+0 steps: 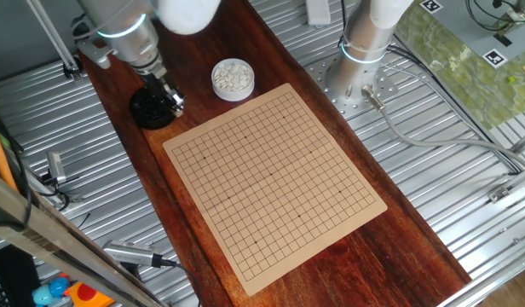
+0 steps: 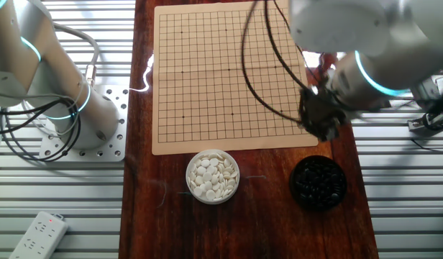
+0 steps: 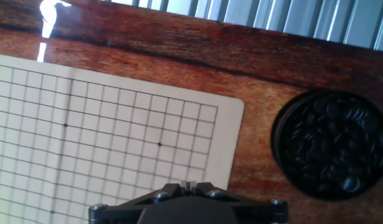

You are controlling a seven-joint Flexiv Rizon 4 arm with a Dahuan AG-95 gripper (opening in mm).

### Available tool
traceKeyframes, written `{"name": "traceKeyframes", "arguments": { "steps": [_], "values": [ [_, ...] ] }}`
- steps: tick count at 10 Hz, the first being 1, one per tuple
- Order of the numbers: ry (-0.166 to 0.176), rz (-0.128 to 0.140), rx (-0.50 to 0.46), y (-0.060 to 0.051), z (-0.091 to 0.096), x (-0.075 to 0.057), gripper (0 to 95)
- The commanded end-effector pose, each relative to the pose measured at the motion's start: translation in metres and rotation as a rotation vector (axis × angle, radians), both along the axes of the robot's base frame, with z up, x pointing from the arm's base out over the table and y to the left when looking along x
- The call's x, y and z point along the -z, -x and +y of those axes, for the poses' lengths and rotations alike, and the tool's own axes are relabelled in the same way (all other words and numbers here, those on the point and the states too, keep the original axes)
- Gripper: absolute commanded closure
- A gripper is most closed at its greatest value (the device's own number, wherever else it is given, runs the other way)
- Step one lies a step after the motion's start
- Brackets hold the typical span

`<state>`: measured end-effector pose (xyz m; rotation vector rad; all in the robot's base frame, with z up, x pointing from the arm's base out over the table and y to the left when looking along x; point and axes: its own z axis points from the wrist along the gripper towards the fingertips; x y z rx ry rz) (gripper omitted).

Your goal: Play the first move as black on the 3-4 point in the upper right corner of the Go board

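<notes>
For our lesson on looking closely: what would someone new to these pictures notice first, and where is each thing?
The big tan board with its fine black grid fills the middle of the dark wooden table, with no stone on it. Beside one edge stand a bowl of white stones and a bowl of black stones. The robot's hand hangs near the black bowl, by the board's corner.

Bright, even light overall. Glare patch on the tabletop [image 3: 48,15] in hand view; gripper [image 3: 187,185] at bottom edge soft, slightly blurred.
</notes>
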<state>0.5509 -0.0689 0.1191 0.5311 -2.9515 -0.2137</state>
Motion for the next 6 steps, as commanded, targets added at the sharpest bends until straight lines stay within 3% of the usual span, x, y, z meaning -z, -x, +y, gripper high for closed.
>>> {"name": "traceKeyframes", "arguments": {
  "steps": [1, 6],
  "values": [
    [-0.002, 0.002, -0.020, -0.004, -0.011, 0.006, 95.0],
    [0.016, 0.010, -0.060, -0.014, -0.029, 0.022, 95.0]
  ]
}}
